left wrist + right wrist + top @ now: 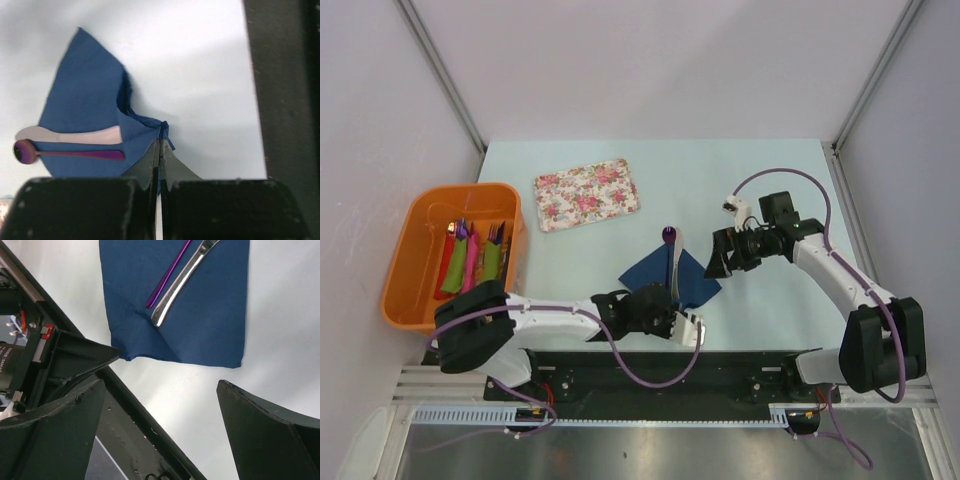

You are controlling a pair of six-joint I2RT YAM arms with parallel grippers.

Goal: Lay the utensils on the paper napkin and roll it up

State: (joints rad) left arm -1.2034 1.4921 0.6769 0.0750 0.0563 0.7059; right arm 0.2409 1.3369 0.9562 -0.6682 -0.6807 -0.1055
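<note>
Paper napkin (650,272): navy sheet by the middle of the counter's (770,180) near edge, its near corner lifted.
Utensils: purple piece (668,238) and grey-silver piece (677,265), side by side across the napkin.
Left claw (159,150): pressed together, pinching the napkin's near corner.
Right claw (720,256): spread, just off the napkin's right corner, not touching it.

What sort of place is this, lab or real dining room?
Probably a robot lab cell: white panel walls, left arm and right arm bolted to a rail, staged props like an orange bin of rolled cutlery and a floral tray.
</note>
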